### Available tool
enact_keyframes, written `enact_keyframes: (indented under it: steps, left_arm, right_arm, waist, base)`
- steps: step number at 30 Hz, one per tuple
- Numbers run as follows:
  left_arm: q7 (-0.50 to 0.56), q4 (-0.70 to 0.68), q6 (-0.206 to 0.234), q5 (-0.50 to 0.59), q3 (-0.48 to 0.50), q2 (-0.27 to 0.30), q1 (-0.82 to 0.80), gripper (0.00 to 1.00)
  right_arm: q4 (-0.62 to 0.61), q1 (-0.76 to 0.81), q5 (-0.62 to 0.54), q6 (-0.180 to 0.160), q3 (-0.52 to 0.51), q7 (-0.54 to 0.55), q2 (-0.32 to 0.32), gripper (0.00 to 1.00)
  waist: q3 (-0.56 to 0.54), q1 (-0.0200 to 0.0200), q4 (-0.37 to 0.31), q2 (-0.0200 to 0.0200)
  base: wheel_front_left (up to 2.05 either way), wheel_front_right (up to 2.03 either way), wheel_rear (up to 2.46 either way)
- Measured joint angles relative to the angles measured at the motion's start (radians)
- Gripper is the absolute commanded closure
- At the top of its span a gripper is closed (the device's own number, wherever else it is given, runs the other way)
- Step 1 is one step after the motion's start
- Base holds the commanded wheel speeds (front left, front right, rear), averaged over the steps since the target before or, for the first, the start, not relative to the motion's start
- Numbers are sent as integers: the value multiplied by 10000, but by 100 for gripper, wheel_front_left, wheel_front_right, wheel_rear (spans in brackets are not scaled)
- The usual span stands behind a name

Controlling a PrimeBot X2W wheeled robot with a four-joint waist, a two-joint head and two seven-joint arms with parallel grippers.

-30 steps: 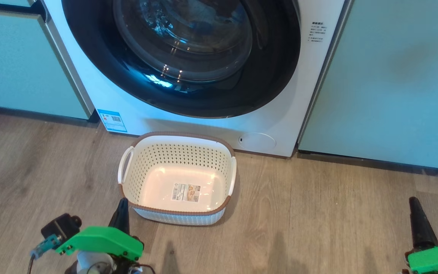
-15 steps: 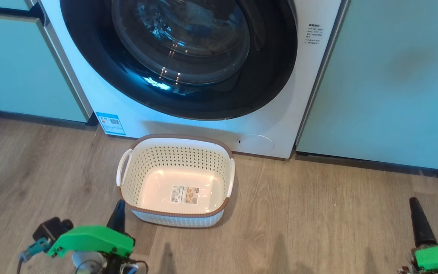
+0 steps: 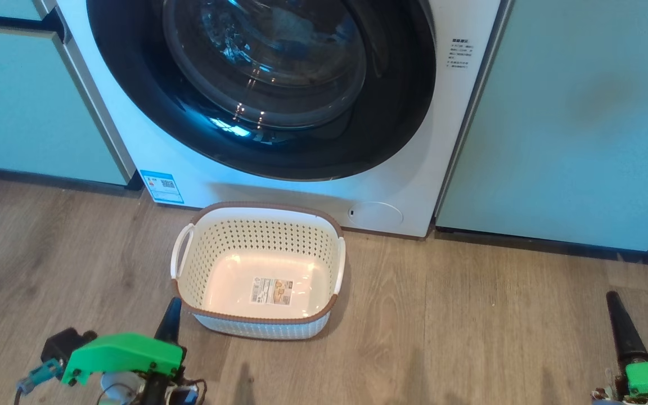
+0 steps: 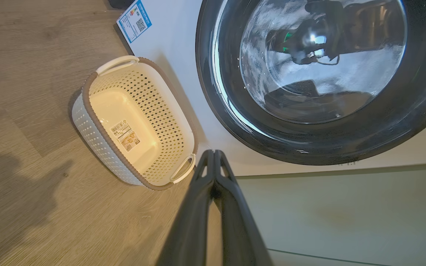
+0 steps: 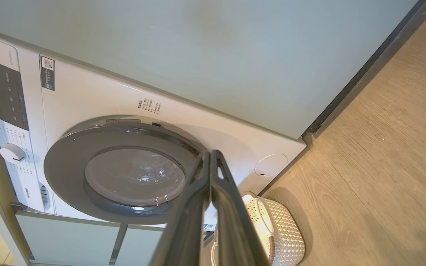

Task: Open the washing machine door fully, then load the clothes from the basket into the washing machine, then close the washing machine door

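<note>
On the wood-plank floor (image 3: 470, 315) before me sits the small cream-white perforated plastic basket (image 3: 262, 236), with a brown rim and white side handles. It stands close in front of the big white front-loading washing machine (image 3: 414, 180); I cannot tell whether the two touch. The basket's inside lies open to my head view, and a paper label (image 3: 271, 291) is stuck flat on its bottom.

Above it, the large round washing machine door (image 3: 262, 73), a glossy black rim around a bulging clear glass bowl, lies shut flat against the machine's front. Reflections cover the glass, so I cannot make out what is behind it. A small blue sticker (image 3: 161, 187) sits low on the machine's left and a round cover (image 3: 374, 215) low on its right. Pale green cabinet panels (image 3: 571, 112) flank the machine on both sides.

My left tool (image 3: 172, 308) hangs over the floor just beside the basket's near left corner, its two long dark fingers pressed together on nothing. My right tool (image 3: 612, 299) is well apart from the basket, off to its right, and is likewise closed with nothing in it.
</note>
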Motion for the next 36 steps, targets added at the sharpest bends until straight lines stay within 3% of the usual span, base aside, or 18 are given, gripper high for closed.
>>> enact_keyframes:
  steps: [36]
  left_arm:
    - [949,272,-485,-3787,1066,-222,-174,100]
  right_arm:
    - [865,-625,4006,0,-201,529,-42,100]
  waist:
    - [-235,0,-153,0]
  base:
    - [0,0,0]
